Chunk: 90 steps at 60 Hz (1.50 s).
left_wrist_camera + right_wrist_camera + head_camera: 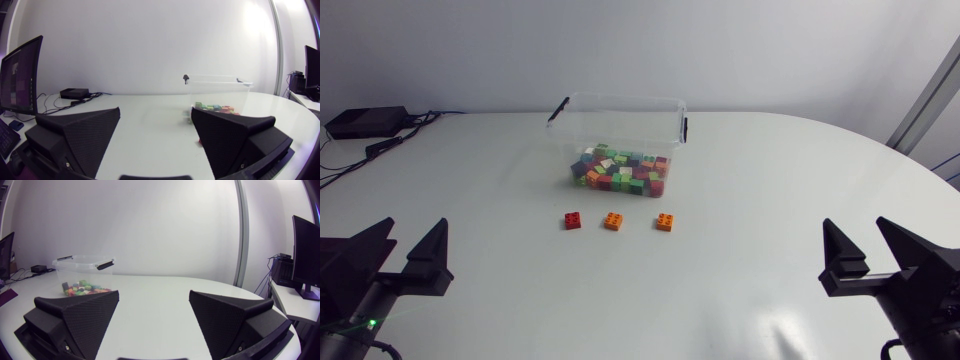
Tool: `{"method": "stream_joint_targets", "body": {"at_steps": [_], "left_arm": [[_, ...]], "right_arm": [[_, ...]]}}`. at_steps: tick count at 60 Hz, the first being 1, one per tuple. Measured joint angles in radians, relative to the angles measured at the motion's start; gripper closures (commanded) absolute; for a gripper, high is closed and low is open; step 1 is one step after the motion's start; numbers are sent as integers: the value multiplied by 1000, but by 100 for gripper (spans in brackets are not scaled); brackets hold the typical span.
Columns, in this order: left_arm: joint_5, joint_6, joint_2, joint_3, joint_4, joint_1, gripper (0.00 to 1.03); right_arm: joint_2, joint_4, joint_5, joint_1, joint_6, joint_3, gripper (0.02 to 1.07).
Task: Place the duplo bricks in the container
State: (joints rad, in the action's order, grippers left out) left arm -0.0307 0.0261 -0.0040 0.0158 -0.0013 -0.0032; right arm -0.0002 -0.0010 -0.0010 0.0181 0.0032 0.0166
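Three loose duplo bricks lie in a row on the white table: a red brick [573,221], an orange brick [613,221] and a second orange brick [665,221]. Behind them stands a clear plastic container [620,112] holding several coloured bricks [620,172]. The container [218,85] shows ahead of my left gripper [155,131], and the container [82,266] shows ahead and to the side of my right gripper [154,311]. My left gripper [408,252] sits open at the near left, my right gripper [868,250] open at the near right. Both hold nothing.
A black box [365,122] with cables [380,148] sits at the table's far left corner. The table's curved edge [920,160] runs along the right.
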Motion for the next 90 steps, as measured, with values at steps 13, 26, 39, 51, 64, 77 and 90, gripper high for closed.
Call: {"method": "stream_joint_targets", "body": {"at_steps": [13,26,39,51,64,77,90], "left_arm": [[0,0,0,0,2,0,4],[0,-2,0,38,-67,0,4],[0,-5,231,272,-98,-26,4],[0,0,536,473,-140,-66,7],[8,68,904,655,-270,-123,8],[16,264,1218,843,-433,-200,9],[22,512,1497,1001,-529,-248,8]], "right_arm": [[0,0,1,0,0,0,6],[0,0,0,0,-7,9,6],[217,0,-16,2,-11,193,6],[533,-11,-40,2,-13,404,6],[843,-164,-84,2,-27,592,6],[1051,-341,-131,2,-80,715,6],[1247,-568,-190,0,-312,869,6]]}}
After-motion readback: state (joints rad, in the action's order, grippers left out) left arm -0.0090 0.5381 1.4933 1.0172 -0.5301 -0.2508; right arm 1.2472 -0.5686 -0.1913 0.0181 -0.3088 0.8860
